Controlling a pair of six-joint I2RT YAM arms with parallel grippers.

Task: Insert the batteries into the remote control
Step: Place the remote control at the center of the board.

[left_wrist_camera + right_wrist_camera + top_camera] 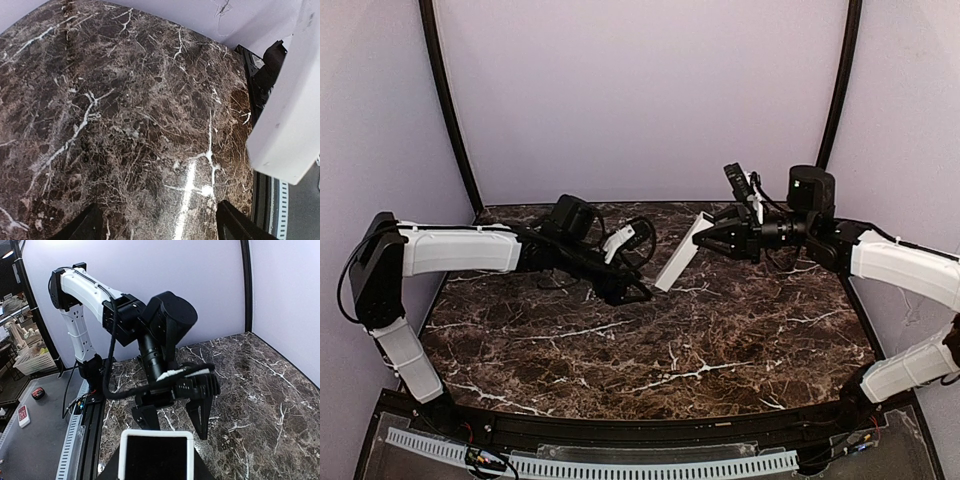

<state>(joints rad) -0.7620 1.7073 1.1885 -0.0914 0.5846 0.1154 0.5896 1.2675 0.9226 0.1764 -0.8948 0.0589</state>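
Observation:
My right gripper point(715, 236) is shut on one end of the remote control point(681, 252), a long white bar that hangs tilted above the marble table point(720, 340). Seen end-on in the right wrist view, the remote control point(156, 454) shows a dark face with a white rim, between my right gripper's point(156, 473) dark jaws. My left gripper point(632, 291) stands open just left of the remote's lower end, with nothing between its fingers point(86, 227). In the left wrist view the remote control point(292, 110) fills the right edge. The batteries are out of view.
Purple walls close the back and sides of the table. Past the table's front edge run a black rail point(91, 430) and a white perforated strip point(70, 440). A basket point(32, 362) and small red items point(37, 393) lie farther out.

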